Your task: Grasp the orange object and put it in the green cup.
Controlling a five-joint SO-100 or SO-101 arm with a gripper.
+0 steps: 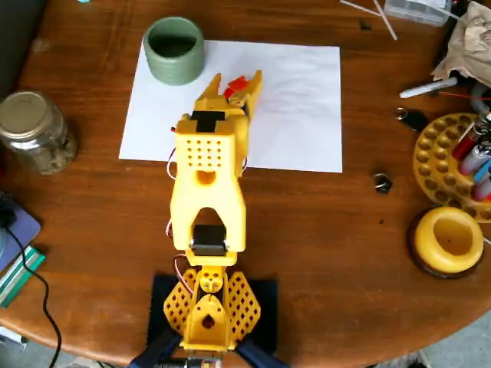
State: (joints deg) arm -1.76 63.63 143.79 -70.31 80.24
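The orange object point(238, 83) is a small orange-red lump lying on a white sheet of paper point(295, 115) in the overhead view. My yellow gripper point(236, 78) is open, with one finger on each side of the lump; whether they touch it I cannot tell. The arm hides the lump's lower part. The green cup point(170, 73) stands upright on the paper's top-left corner, up and to the left of the gripper and a short way from it, its dark inside showing nothing in it.
A glass jar with a metal lid point(34, 130) stands at the left. At the right are a yellow ring-shaped dish point(449, 241), a yellow holder with pens point(449, 165), a small metal piece point(381, 182) and a marker point(426, 89). The arm's base point(207, 310) is clamped at the near table edge.
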